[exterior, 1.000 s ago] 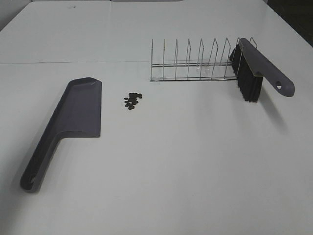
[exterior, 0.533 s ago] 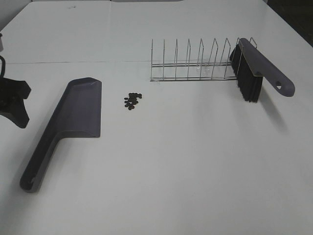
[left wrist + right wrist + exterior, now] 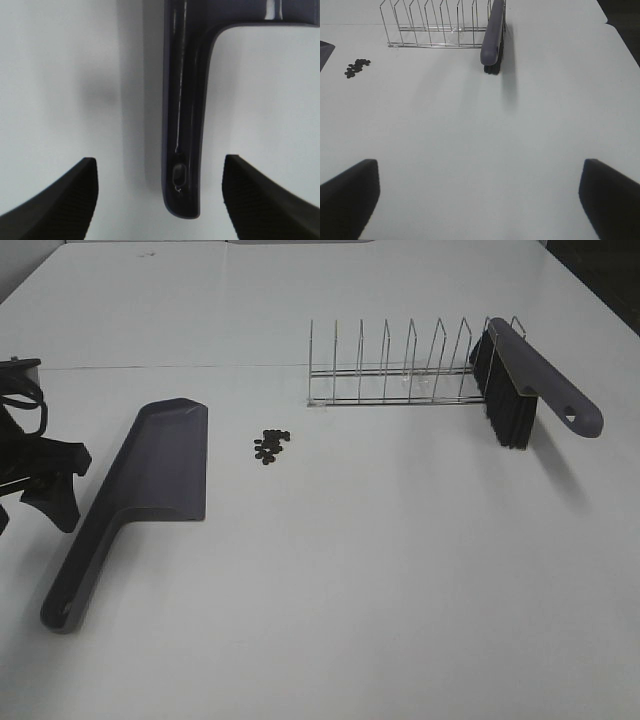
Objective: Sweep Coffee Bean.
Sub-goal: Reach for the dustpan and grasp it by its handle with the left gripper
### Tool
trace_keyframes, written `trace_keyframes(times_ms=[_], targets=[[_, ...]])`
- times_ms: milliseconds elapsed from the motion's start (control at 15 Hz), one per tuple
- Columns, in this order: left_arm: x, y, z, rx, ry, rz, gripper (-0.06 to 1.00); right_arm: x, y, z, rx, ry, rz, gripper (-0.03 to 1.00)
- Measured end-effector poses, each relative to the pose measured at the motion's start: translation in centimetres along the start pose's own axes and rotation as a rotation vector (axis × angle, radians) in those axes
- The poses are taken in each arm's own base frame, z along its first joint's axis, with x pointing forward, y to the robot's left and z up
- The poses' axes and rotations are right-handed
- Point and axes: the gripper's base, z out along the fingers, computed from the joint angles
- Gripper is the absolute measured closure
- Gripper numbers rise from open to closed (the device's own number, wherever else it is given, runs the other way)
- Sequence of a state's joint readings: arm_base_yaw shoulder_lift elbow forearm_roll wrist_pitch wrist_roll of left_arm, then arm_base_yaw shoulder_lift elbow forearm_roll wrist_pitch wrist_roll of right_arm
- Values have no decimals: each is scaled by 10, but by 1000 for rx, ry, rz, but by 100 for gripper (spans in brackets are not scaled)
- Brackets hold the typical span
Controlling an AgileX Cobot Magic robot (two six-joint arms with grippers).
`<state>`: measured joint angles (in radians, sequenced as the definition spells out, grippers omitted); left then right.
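1. The right tool (image 3: 479, 165) is at the near side of the table (image 3: 400, 570). Its two dark fingers are spread wide, holding and touching nothing, with only bare white surface between them. It does not show in the high view.
2. The left tool (image 3: 159, 165) is at the near left, also spread wide and gripping nothing. In its wrist view, the hanging-hole end of the dustpan handle (image 3: 182, 125) lies between the fingers, apart from both. How high the tool stands above the handle cannot be told.
3. One grey-purple dustpan (image 3: 160, 465) lies flat on the left. Its handle points near and left, and its open mouth faces far.
4. The coffee bean (image 3: 270, 446) cluster lies on the bare table just right of the dustpan's far end, not touching it. It is nearer than the rack's left end. There are roughly a dozen dark beans, too small to count exactly.
5. One wire rack (image 3: 400, 370) stands farther back and right of centre, with about nine upright loops in a row.
6. One brush (image 3: 530, 380) leans in the rack's right end. Its black bristles hang down to the table, and its grey handle slants out to the near right.
7. The table is plain matte white, with a thin seam running across it at about the rack's depth. Past its far right corner the room is dark.
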<state>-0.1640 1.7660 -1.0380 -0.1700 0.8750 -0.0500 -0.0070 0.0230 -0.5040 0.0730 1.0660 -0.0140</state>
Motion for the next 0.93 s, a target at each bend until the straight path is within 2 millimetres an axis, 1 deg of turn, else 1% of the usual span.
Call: trace_keyframes(times_ms=[133,267,533,600,733,933], targets=[[-1,-7,8,-3,-1,24,30,0,0,0,0,0,0,1],[-3,-10,14,-16,-7,32,30,0,0,0,0,0,0,1],[-7,-8,27,-28,-3,32,30,0,0,0,0,0,0,1],[-8,-13,39,-32,4,47,30,0,0,0,0,0,0,1],[-9,-18,48,-35,8,63,30,0,0,0,0,0,0,1],[-9,-17,63,-45,31,66,30,0,0,0,0,0,0,1]])
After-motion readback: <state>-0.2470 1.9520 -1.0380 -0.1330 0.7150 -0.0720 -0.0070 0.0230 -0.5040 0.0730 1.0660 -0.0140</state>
